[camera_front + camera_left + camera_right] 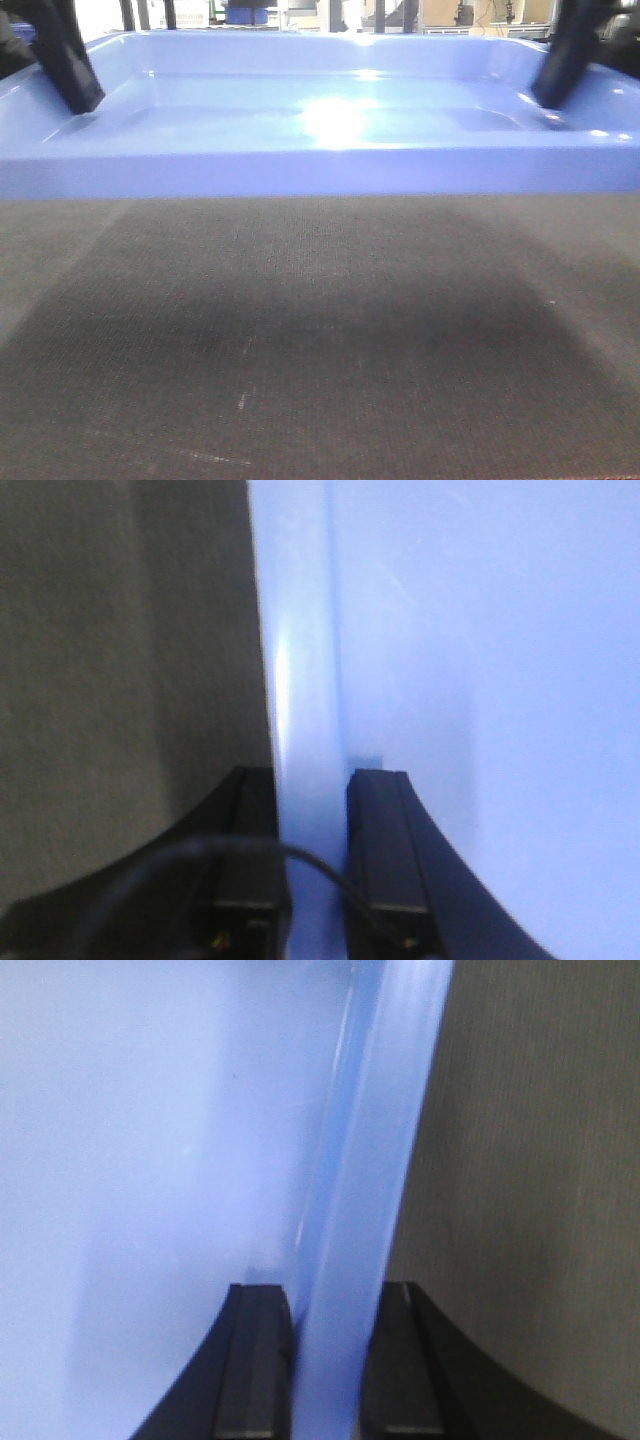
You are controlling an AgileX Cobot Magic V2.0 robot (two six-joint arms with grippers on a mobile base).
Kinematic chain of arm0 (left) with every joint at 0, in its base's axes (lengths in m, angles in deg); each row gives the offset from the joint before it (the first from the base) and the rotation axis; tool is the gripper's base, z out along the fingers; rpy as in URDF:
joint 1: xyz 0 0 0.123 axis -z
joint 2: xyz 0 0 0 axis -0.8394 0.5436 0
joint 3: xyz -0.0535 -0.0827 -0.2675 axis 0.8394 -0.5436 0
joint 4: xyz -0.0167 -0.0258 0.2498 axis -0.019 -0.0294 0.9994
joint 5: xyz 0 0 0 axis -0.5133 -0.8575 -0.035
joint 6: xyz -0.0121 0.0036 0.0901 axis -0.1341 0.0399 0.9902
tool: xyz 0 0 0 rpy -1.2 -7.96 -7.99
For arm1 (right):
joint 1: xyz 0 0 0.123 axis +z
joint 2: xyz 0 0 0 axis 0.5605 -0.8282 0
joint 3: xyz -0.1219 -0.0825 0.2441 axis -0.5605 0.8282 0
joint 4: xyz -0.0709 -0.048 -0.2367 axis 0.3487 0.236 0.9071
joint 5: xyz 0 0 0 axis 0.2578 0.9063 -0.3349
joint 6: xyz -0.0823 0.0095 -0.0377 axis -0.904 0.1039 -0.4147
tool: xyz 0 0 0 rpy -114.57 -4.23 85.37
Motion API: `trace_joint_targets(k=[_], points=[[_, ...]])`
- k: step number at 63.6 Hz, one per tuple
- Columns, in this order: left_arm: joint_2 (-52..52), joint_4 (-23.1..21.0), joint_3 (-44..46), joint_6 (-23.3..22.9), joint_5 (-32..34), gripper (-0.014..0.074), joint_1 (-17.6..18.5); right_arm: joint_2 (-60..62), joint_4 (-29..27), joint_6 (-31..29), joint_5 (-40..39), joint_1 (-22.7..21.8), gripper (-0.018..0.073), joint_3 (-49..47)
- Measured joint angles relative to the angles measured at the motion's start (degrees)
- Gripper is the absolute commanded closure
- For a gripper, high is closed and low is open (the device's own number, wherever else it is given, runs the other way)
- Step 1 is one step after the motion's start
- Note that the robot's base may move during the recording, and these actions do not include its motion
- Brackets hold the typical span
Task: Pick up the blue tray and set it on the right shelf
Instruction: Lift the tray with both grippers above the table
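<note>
The blue tray (320, 170) fills the upper part of the front view, light periwinkle and glossy, and casts a broad shadow on the cloth below it. My left gripper (82, 100) is shut on the tray's left rim. In the left wrist view the left gripper (312, 780) has one finger outside the rim and one inside the tray (480, 680). My right gripper (548, 98) is shut on the right rim. In the right wrist view the right gripper (335, 1295) straddles the rim of the tray (150, 1160) the same way. The right shelf is out of view.
A dark fabric-topped table (320, 350) spreads under the tray and toward me, seen also in both wrist views beside the rim (120, 680) (540, 1160). Behind the tray are rack legs and a darker blue bin (250, 12), mostly cut off.
</note>
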State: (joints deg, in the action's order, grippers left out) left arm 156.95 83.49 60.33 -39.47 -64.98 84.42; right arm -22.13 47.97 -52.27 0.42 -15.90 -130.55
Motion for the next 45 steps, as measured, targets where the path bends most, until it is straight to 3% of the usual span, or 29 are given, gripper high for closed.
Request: trace_joint_targets(k=[14,29,45], points=[[-6.5,0.7,-0.9,-3.0,-3.0,0.0643,6.1,11.0,0.4,0.1,6.4,0.0,0.0494,2.4],[-8.5,3.3,5.0,-6.1,-8.8,0.0638,11.3,18.7,0.9,0.1,10.8,0.0,0.0494,0.9],[-8.7,6.1,9.8,-7.0,-10.6,0.0638,12.5,18.9,1.0,0.1,11.8,-0.1,0.0494,-2.9]])
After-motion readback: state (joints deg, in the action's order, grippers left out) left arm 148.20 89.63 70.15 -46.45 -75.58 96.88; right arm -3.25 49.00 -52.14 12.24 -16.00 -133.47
